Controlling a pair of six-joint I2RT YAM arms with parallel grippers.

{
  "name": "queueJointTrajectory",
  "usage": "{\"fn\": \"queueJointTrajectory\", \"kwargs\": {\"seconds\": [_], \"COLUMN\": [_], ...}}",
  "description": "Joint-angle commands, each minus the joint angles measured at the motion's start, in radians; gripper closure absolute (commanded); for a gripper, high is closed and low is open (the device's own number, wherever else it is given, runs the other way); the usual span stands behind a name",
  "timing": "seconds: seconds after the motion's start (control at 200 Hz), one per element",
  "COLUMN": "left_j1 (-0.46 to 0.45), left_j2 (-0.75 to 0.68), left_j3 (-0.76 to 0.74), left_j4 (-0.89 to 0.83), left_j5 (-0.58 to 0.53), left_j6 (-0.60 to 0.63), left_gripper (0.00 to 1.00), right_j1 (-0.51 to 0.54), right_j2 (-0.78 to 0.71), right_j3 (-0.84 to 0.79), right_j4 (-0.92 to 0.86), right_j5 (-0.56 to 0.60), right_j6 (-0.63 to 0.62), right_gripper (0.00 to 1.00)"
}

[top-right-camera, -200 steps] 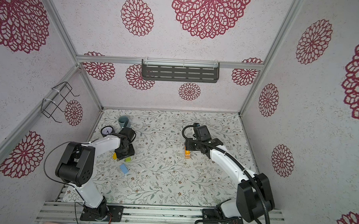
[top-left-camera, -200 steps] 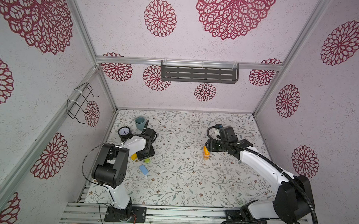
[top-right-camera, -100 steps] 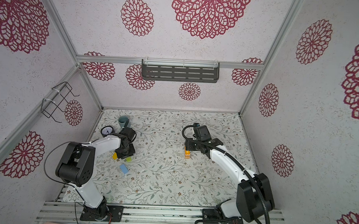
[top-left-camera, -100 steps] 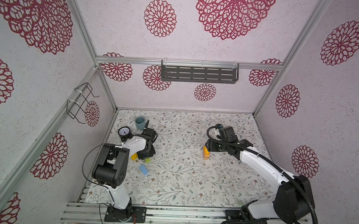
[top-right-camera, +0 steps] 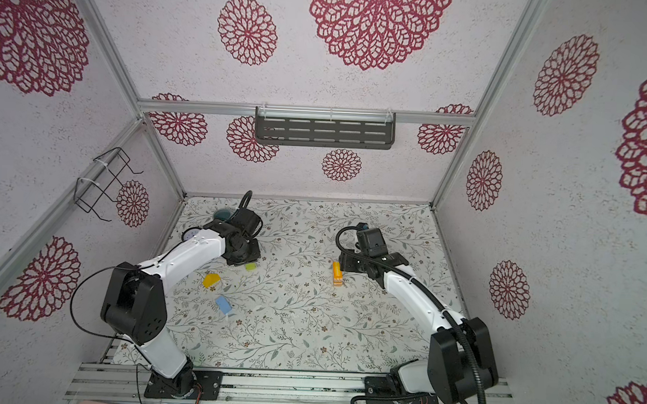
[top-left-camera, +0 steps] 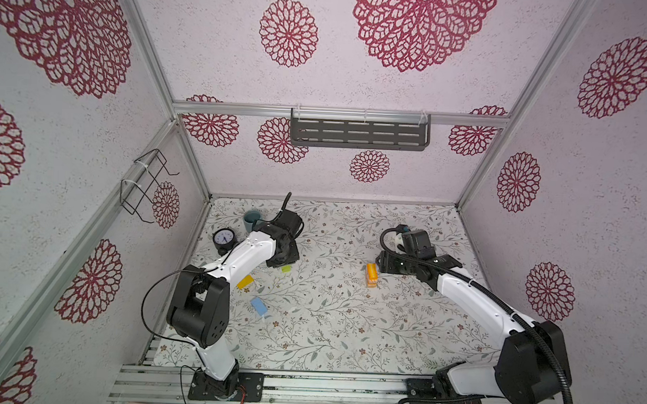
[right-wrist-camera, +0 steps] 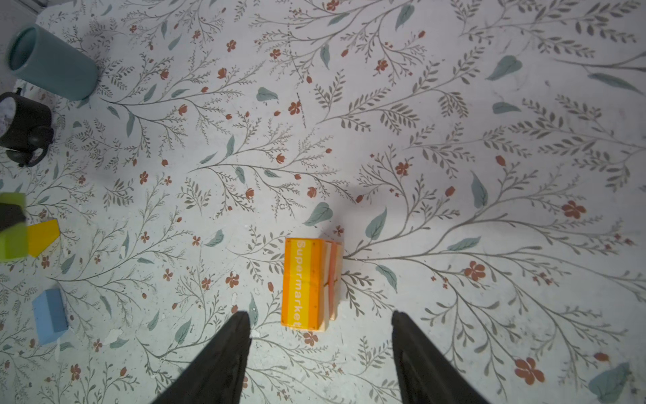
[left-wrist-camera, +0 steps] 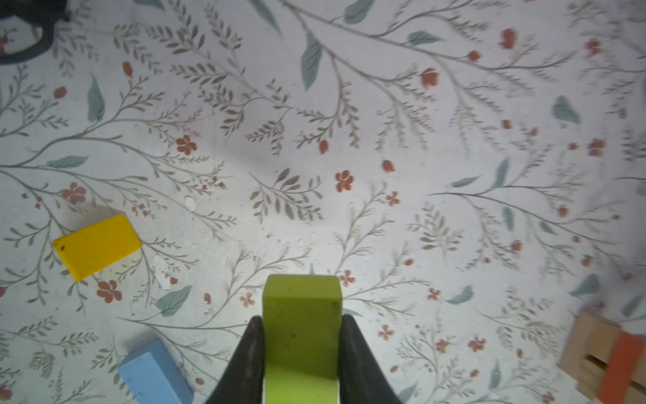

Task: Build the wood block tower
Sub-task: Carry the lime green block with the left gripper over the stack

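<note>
Closing since a second ago, the left gripper [left-wrist-camera: 301,319] now clamps the green block [left-wrist-camera: 301,297], its long axis running out past the fingertips. On the right gripper [right-wrist-camera: 320,314] the fingers stand apart; the orange block [right-wrist-camera: 303,280] lies just ahead between them, lengthwise along them.

A lime-green block [left-wrist-camera: 301,335] is clamped in the left gripper [left-wrist-camera: 301,320]. A yellow block [left-wrist-camera: 97,246] and a light blue block [left-wrist-camera: 153,374] are laid flat nearby. The tower [right-wrist-camera: 304,283], topped by orange-and-yellow "Supermarket" striping, is stood well apart.
</note>
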Motion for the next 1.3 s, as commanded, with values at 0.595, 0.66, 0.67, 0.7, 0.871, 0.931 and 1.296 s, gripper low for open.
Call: {"fn": "queueJointTrajectory", "kwargs": {"seconds": [0.595,0.66,0.67,0.7,0.871,0.931,1.296], "left_j1": [-0.222,-0.239,-0.242,-0.25,-0.298,-0.318,-0.39], "left_j2": [0.314,0.343,0.348,0.363,0.45,0.474,0.639], "left_j3": [0.584,0.63,0.638,0.663,0.791,0.832,1.053], "left_j4": [-0.26,-0.275,-0.278,-0.286,-0.315,-0.315,-0.323], "left_j5": [0.008,0.009,0.009,0.01,-0.002,-0.011,0.015], "left_j6": [-0.034,-0.043,-0.045,-0.049,-0.103,-0.124,-0.23], "left_gripper": [0.75,0.75,0.75,0.75,0.75,0.75,0.75], "right_j1": [-0.334,-0.346,-0.348,-0.355,-0.404,-0.419,-0.471], "right_j2": [-0.181,-0.192,-0.193,-0.198,-0.221,-0.228,-0.273], "right_j3": [-0.311,-0.334,-0.337,-0.348,-0.408,-0.423,-0.508], "right_j4": [0.31,0.347,0.352,0.366,0.469,0.494,0.567], "right_j5": [-0.258,-0.269,-0.271,-0.28,-0.333,-0.344,-0.328], "right_j6": [0.223,0.233,0.235,0.24,0.294,0.316,0.4], "right_gripper": [0.32,0.31,0.3,0.28,0.02,0.01,0.01]}}
